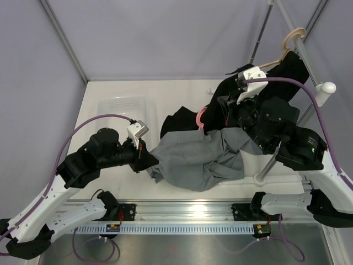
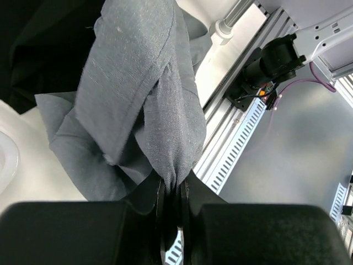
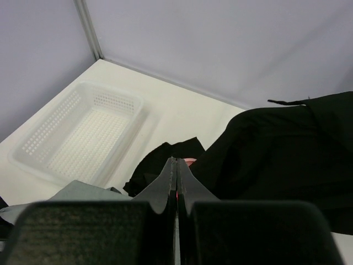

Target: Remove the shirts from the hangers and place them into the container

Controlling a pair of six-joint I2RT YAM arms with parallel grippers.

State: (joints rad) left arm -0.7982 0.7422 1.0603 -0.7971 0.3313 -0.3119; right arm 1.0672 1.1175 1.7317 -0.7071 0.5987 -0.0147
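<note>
The mid-grey shirt (image 1: 193, 157) lies crumpled on the white table, and my left gripper (image 1: 144, 157) is shut on its left end. In the left wrist view a bunched fold of the grey shirt (image 2: 138, 83) runs down between the closed fingers of the left gripper (image 2: 175, 185). The black shirt (image 1: 278, 77) hangs from the tan wood hanger (image 1: 287, 47) and drapes down to the table. A bit of the pink hanger (image 1: 199, 118) shows at its lower edge. My right gripper (image 3: 176, 161) is shut and empty, its tips just before the pink hanger (image 3: 189, 162) and the black shirt (image 3: 276, 154). The clear container (image 1: 122, 107) stands at the back left.
A slanted rack pole with a white knob (image 1: 326, 87) stands at the right beside the right arm. A metal rail (image 1: 187, 210) runs along the table's near edge. Grey tent walls and frame poles close in the back and sides.
</note>
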